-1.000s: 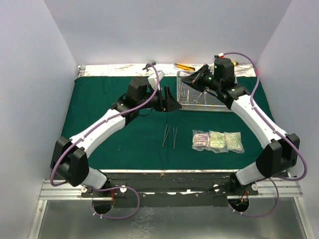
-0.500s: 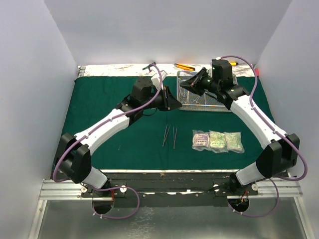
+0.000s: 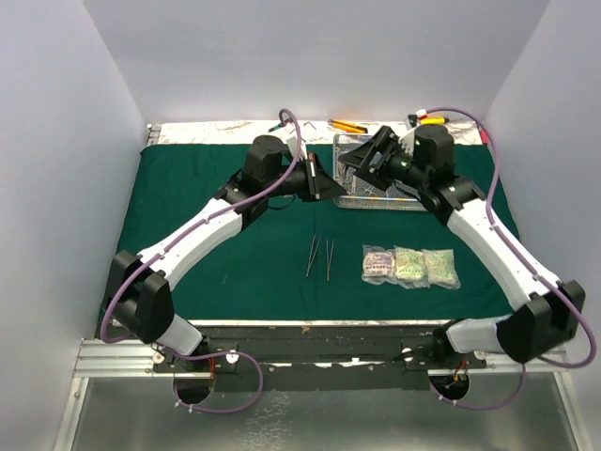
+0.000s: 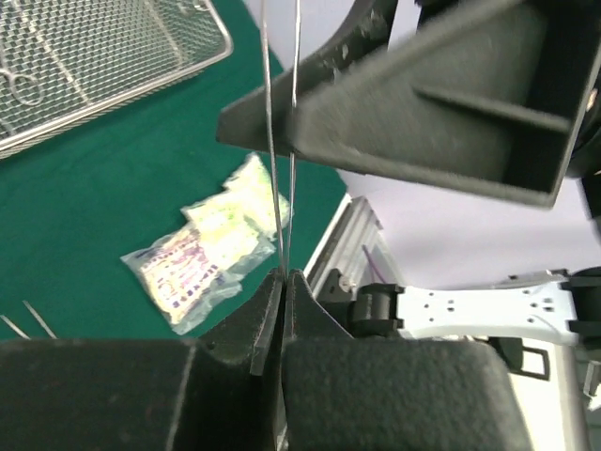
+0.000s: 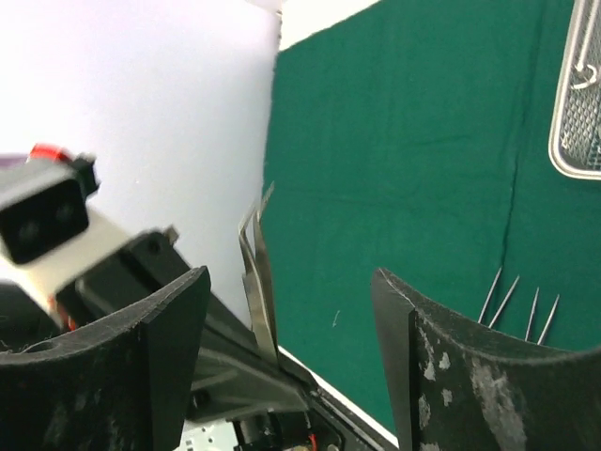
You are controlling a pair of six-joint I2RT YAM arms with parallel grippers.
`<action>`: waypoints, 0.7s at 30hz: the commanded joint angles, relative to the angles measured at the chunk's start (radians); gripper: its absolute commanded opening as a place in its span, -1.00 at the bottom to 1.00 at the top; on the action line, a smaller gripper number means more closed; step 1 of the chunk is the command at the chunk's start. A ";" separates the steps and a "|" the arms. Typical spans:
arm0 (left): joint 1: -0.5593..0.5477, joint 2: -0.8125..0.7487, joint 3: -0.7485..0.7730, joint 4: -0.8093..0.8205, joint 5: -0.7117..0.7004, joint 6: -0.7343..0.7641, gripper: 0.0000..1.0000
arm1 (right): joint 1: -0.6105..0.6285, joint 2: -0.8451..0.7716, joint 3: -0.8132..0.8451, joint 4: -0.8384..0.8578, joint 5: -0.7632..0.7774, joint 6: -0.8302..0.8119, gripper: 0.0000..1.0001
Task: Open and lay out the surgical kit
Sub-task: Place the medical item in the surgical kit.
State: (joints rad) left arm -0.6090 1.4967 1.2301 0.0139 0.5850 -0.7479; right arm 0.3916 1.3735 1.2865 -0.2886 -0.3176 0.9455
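The dark green cloth [image 3: 207, 188] lies spread on the table, with the silver mesh tray [image 3: 385, 195] at its back right. My left gripper [image 3: 326, 185] [image 4: 285, 275] is shut on a thin steel pair of tweezers [image 4: 282, 169] [image 5: 255, 272], held in the air just left of the tray. My right gripper [image 3: 368, 158] [image 5: 291, 282] stands open around those tweezers without touching them. Two more tweezers [image 3: 319, 256] [image 5: 516, 299] lie side by side mid-cloth. Three clear packets [image 3: 410, 266] [image 4: 211, 246] sit in a row to their right.
An orange-handled tool [image 3: 347, 125] and a yellow-handled one [image 3: 430, 119] lie on the bare strip behind the cloth. White walls close in the left, right and back. The tray's rim [image 4: 113, 94] [image 5: 575, 113] is well below both grippers.
My left gripper has closed on the tweezers. My right gripper, shut on them before, has opened and let go, and its arm has swung slightly right.
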 commanded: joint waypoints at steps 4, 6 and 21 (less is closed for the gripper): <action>0.029 0.008 0.117 0.039 0.234 -0.174 -1.00 | 0.004 -0.158 -0.157 0.344 -0.087 -0.065 0.45; 0.029 0.005 0.112 0.087 0.273 -0.250 -1.00 | 0.004 -0.163 -0.169 0.402 -0.110 -0.057 0.39; 0.040 -0.019 0.027 0.443 0.315 -0.543 -0.83 | 0.004 -0.105 -0.139 0.522 -0.199 0.005 -0.98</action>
State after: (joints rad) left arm -0.5735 1.4986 1.2633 0.3641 0.8696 -1.2613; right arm 0.3985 1.2545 1.1378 0.2382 -0.4931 0.9657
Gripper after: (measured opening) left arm 0.007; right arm 0.068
